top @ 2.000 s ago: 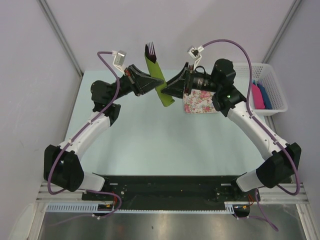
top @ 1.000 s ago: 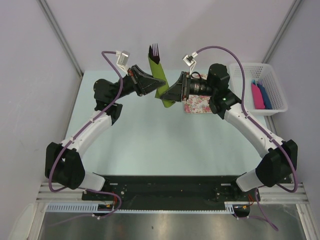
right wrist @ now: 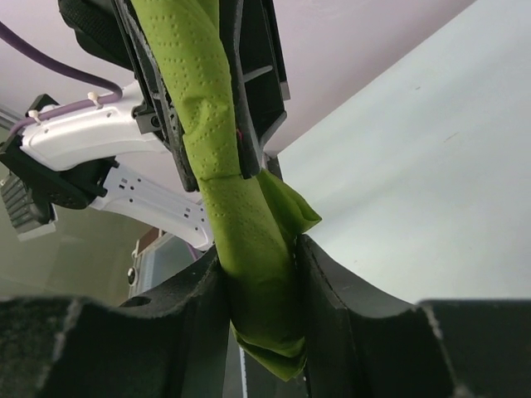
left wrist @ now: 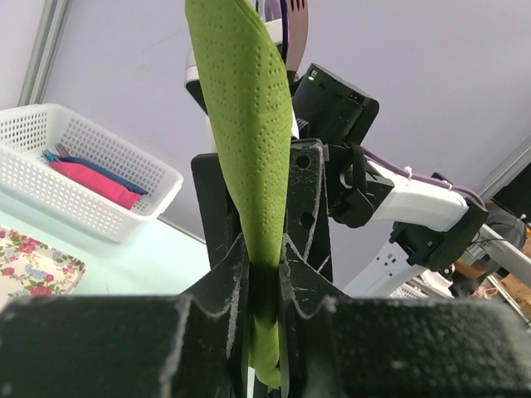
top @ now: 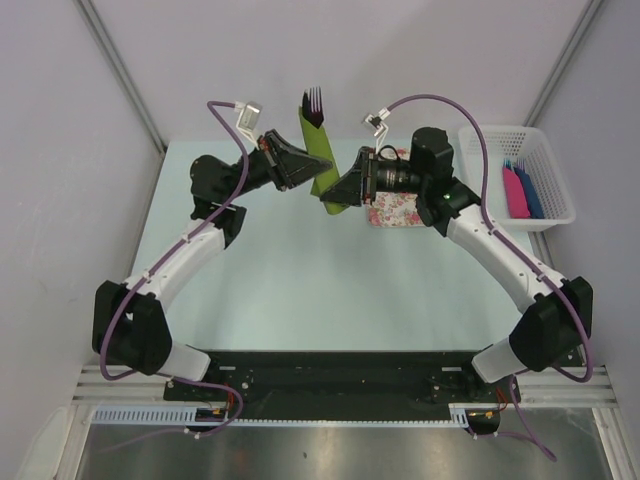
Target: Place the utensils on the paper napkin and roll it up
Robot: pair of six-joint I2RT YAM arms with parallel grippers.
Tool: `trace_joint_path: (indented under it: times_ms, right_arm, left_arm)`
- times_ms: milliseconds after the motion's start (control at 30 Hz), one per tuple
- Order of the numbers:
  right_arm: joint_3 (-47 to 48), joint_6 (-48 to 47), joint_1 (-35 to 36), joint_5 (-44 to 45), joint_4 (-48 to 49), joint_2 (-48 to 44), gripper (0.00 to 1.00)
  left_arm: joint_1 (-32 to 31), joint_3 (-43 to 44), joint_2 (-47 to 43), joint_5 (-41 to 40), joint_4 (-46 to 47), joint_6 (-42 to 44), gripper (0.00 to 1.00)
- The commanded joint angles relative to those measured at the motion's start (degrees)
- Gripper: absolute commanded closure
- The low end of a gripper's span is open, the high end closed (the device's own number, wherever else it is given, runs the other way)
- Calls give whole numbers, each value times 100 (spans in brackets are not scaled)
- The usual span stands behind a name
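The olive-green paper napkin (top: pixel 322 160) is rolled into a slim tube and held in the air above the table's far middle. A dark purple fork's tines (top: pixel 314 101) stick out of its upper end; another utensil's dark end shows beside them. My left gripper (top: pixel 310 160) is shut on the roll's middle; in the left wrist view its jaws pinch the green roll (left wrist: pixel 249 149). My right gripper (top: pixel 338 196) is shut on the roll's lower end, the roll (right wrist: pixel 241 224) squeezed between its fingers.
A pink-and-white floral mat (top: pixel 400 210) lies on the table under my right arm. A white basket (top: pixel 530 180) at the far right holds pink and blue flat pieces. Grey walls close the far side.
Both grippers have lowered the roll slightly. The right arm has drawn leftward.
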Motion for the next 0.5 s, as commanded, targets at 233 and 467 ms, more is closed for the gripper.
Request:
trace_joint_path:
  times_ms: [233,467]
  right_arm:
    - [-275,-894,208,56,-845,-373,85]
    - [-267,-650,138,12,-670,-356,100]
  left_arm:
    - [34,477,-85,-482,418,91,100]
    - [34,460,-76,-500,401,117,100]
